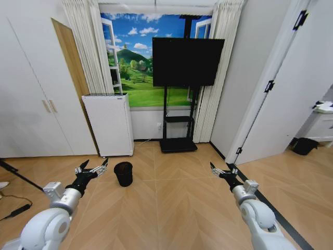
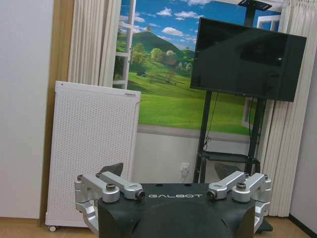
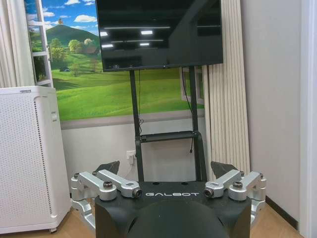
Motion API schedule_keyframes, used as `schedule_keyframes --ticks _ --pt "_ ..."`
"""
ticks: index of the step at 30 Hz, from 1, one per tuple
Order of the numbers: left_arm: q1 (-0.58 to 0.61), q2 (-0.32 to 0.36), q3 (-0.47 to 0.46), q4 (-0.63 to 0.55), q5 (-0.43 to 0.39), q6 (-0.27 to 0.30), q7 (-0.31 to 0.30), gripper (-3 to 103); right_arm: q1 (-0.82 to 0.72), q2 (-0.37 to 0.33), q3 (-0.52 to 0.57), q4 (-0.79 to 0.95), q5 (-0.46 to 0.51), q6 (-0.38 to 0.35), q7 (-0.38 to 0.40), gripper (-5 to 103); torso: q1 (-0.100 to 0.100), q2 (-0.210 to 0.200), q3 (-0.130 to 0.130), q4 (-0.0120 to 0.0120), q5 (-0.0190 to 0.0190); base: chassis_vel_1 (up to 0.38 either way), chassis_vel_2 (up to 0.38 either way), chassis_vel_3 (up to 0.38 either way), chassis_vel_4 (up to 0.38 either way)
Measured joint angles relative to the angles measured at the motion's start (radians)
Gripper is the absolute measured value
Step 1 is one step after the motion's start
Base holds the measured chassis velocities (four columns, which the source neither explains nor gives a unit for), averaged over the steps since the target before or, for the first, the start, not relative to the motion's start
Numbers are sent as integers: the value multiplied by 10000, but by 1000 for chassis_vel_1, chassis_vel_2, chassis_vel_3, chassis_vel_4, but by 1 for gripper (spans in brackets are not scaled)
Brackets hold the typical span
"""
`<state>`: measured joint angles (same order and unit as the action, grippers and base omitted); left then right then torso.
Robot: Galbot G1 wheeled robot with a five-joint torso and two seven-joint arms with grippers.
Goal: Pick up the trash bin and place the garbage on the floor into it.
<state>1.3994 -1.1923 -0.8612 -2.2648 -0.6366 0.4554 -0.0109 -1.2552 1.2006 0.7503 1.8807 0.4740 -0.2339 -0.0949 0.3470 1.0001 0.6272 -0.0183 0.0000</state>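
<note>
The trash bin [image 1: 124,173], a small black mesh basket, stands upright on the wooden floor a little left of centre. My left gripper [image 1: 92,169] hovers open just to its left, apart from it. At about the same height to the right of centre, my right gripper [image 1: 218,171] is open and holds nothing. In the left wrist view the left gripper [image 2: 171,171] has its jaws spread wide, and the right gripper [image 3: 164,168] looks the same in the right wrist view. The garbage is out of view.
A tall white perforated appliance [image 1: 109,124] stands against the back wall behind the bin. A TV on a black stand [image 1: 187,61] is to its right. An open white door [image 1: 281,94] bounds the right side. A black cable [image 1: 15,211] lies at far left.
</note>
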Motion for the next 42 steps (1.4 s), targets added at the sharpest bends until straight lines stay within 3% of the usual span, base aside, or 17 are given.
schedule_keyframes --ticks 16,42 --pt "138 -107 64 -51 149 8 99 100 -191 69 160 -173 -6 350 -66 100 8 -4 3 -1 0 -13 4 5 0" --pt "-47 -22 -27 305 49 -152 338 100 -48 405 -63 13 -483 52 104 100 7 -3 3 -1 -1 0 0 0 0"
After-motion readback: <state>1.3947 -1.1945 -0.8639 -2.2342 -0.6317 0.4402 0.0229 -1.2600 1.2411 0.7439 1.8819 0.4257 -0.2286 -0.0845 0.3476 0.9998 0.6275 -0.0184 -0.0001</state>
